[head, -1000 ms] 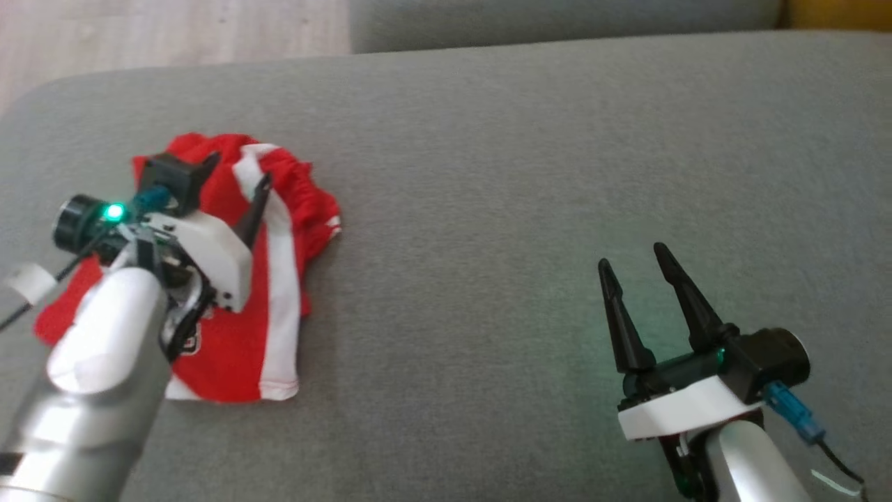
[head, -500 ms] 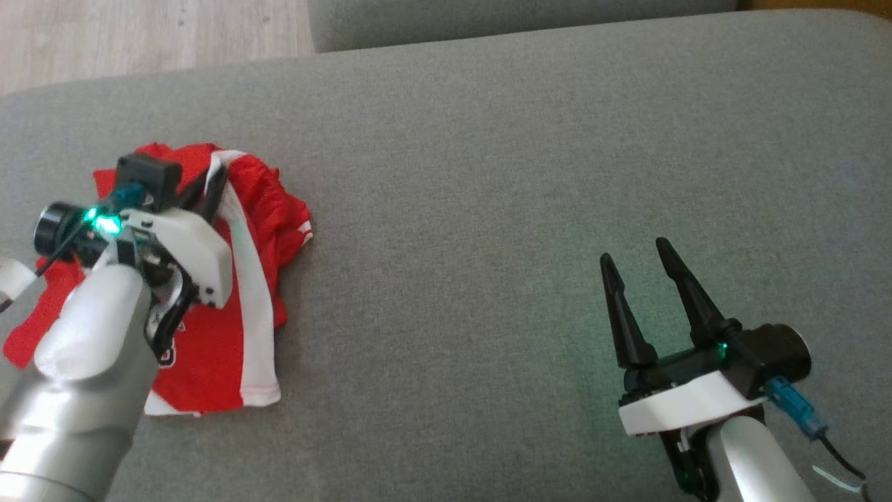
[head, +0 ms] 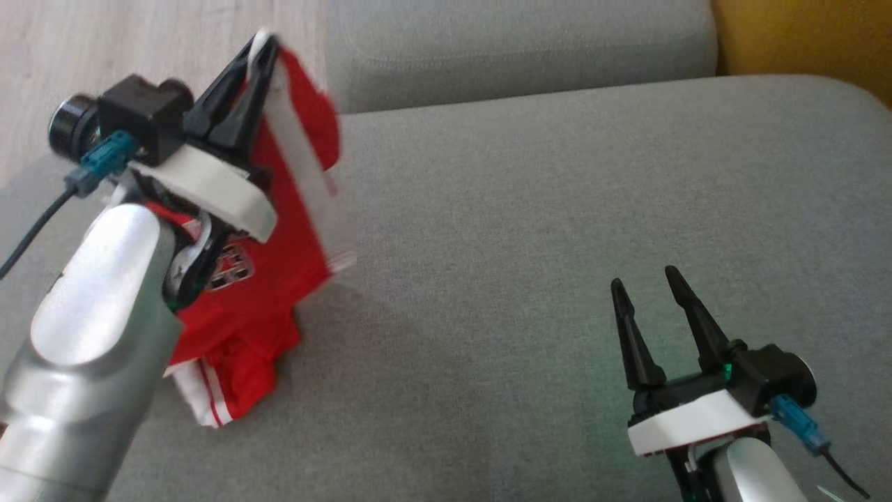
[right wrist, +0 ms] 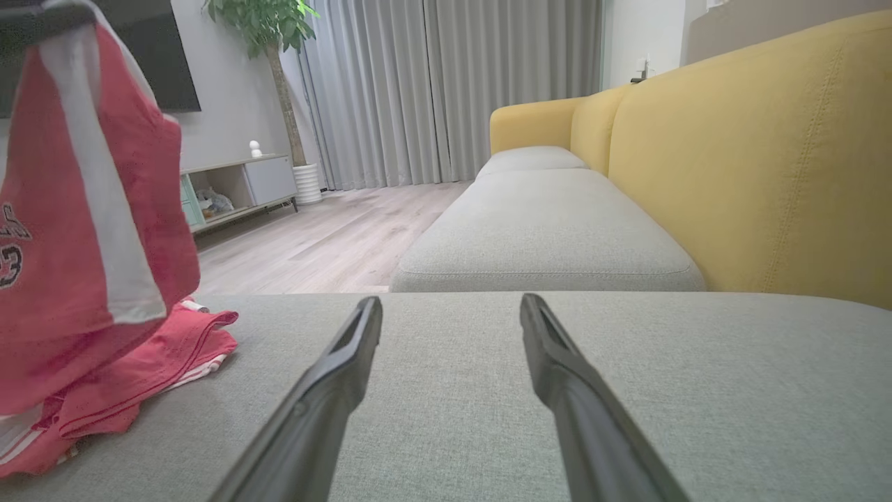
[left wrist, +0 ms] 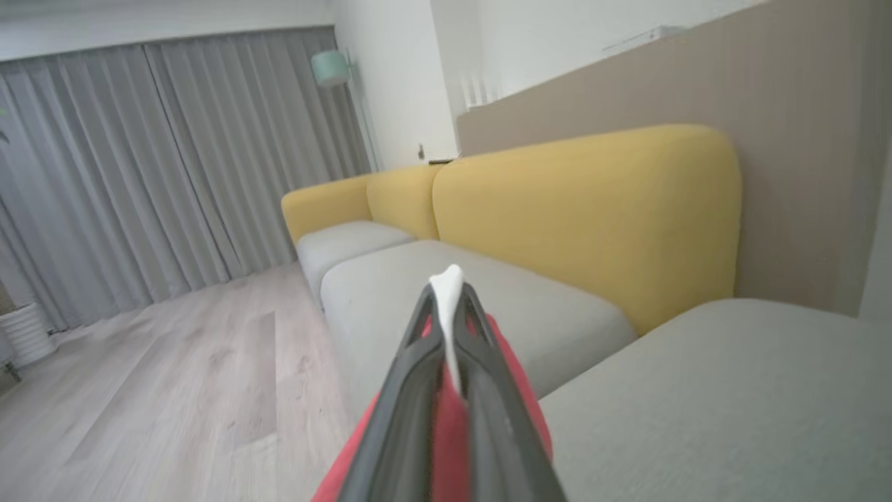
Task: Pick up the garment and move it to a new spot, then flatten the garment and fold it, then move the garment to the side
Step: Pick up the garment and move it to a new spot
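The left tool (head: 258,59) is pressed together on the white stripe of the red garment (head: 293,230) — pinching its top edge above the far-left part of the grey sofa cushion (head: 557,209). The cloth hangs down from the pinch (a dark printed logo shows on the red), and its lower end lies crumpled on the cushion at the near left. The right tool (head: 644,277) hovers at the near right, fingers spread and holding nothing — well apart from the garment.
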Motion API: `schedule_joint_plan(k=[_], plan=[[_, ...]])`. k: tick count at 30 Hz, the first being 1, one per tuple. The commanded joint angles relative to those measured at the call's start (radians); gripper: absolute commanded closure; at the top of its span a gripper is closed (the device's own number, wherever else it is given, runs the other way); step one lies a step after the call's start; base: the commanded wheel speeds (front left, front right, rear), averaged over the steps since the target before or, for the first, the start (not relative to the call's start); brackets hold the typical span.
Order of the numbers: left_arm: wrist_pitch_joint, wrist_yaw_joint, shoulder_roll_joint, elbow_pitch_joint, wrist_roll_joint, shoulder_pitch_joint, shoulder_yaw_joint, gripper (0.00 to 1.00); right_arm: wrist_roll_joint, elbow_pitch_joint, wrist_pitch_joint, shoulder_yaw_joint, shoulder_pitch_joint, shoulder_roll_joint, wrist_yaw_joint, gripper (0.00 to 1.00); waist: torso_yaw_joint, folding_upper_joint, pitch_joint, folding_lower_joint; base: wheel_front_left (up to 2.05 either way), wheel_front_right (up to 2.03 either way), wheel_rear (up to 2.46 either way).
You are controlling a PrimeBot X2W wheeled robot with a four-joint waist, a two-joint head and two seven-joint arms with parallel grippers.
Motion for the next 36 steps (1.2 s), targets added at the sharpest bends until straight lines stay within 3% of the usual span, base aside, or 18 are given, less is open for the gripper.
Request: schedule_joint_plan(k=[1, 8, 16, 25, 32, 33, 34, 36], plan=[[0.013, 0.012, 0.033, -0.075, -0.011, -0.056, 0.05, 1.0, 0.01, -0.031, -0.011, 0.014, -0.025, -0.005, -0.001, 0.0, -0.007, -0.0001, -0.013, 0.0002, 0.0, 0.0, 0.0], [0.088, 0.049, 0.014, -0.258, -0.026, -0.036, 0.031, 1.0, 0.021, -0.034, -0.011, 0.018, -0.031, -0.005, -0.001, 0.0, -0.063, -0.0001, -0.019, 0.0002, 0.0, 0.0, 0.0], [0.149, 0.059, -0.002, -0.313, -0.011, -0.046, -0.018, 1.0, 0.069, -0.069, -0.011, 0.046, -0.083, -0.005, -0.001, 0.0, -0.222, -0.0001, 0.042, 0.0002, 0.0, 0.0, 0.0], [0.126, 0.078, -0.057, -0.186, 0.011, -0.135, -0.029, 1.0, 0.131, -0.124, -0.011, 0.093, -0.127, -0.005, -0.001, 0.0, -0.436, -0.0001, 0.132, 0.0002, 0.0, 0.0, 0.0], [0.053, 0.068, -0.11, -0.014, 0.037, -0.244, -0.039, 1.0, 0.171, -0.151, -0.011, 0.122, -0.13, -0.005, -0.001, 0.0, -0.523, -0.0001, 0.181, 0.0002, 0.0, 0.0, 0.0], [0.037, 0.064, -0.119, 0.014, 0.04, -0.262, -0.041, 0.66, 0.175, -0.155, -0.011, 0.122, -0.129, -0.005, -0.001, 0.0, -0.526, -0.0001, 0.186, 0.0002, 0.0, 0.0, 0.0], [0.022, 0.06, -0.128, 0.042, 0.044, -0.279, -0.044, 0.0, 0.179, -0.158, -0.011, 0.121, -0.129, -0.005, -0.001, 0.0, -0.528, -0.0001, 0.192, 0.0002, 0.0, 0.0, 0.0], [0.0, 0.049, -0.14, 0.101, 0.05, -0.306, -0.054, 0.0, 0.185, -0.163, -0.011, 0.121, -0.129, -0.005, -0.001, 0.0, -0.529, -0.0001, 0.199, 0.0002, 0.0, 0.0, 0.0]])
